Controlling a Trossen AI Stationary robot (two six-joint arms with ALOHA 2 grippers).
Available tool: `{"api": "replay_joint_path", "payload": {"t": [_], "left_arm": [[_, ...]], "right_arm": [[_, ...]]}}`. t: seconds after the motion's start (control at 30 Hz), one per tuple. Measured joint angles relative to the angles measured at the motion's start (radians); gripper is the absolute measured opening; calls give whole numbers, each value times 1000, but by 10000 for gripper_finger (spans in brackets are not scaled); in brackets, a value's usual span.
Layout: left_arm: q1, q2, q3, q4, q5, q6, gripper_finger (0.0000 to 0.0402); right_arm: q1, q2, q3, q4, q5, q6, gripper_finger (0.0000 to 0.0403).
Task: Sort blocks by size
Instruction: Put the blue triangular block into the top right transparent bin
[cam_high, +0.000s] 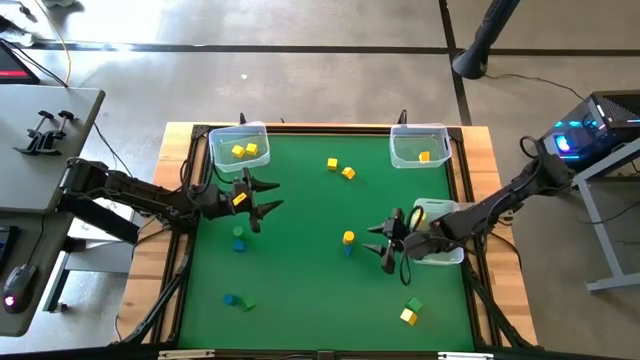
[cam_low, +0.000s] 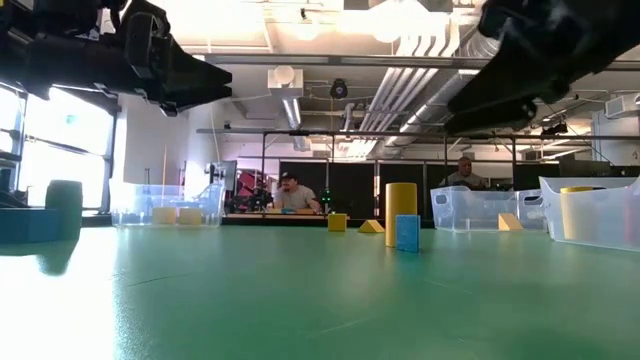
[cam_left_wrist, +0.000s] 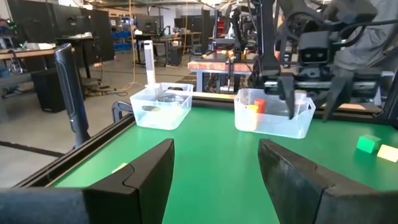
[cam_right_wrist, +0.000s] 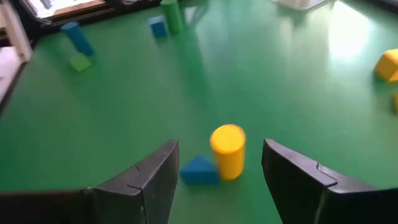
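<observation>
Small blocks lie scattered on the green mat (cam_high: 300, 270). A yellow cylinder (cam_high: 348, 237) stands upright with a blue wedge (cam_high: 348, 250) beside it. My right gripper (cam_high: 378, 247) is open and empty just to their right. In the right wrist view the cylinder (cam_right_wrist: 227, 149) and wedge (cam_right_wrist: 199, 169) sit just ahead of the fingers. My left gripper (cam_high: 272, 196) is open and empty above the mat's left part, just beyond a green cylinder (cam_high: 238, 232) and a blue block (cam_high: 239, 244). Two yellow blocks (cam_high: 340, 168) lie toward the far edge.
Clear bins stand at the far left (cam_high: 240, 148) with yellow blocks, at the far right (cam_high: 420, 147) with one orange block, and at the right edge (cam_high: 440, 228) under my right arm. Blue and green blocks (cam_high: 238, 301) lie near left; green and yellow blocks (cam_high: 411, 311) lie near right.
</observation>
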Motion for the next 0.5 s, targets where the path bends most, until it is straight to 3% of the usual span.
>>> {"api": "replay_joint_path", "payload": {"t": [0.2,0.5], "left_arm": [[0,0,0,-16,0,-9,218],[0,0,0,-21,-2,-17,218]], "right_arm": [[14,0,0,0,13,47,220],[-76,3,0,75,93,38,220]]}}
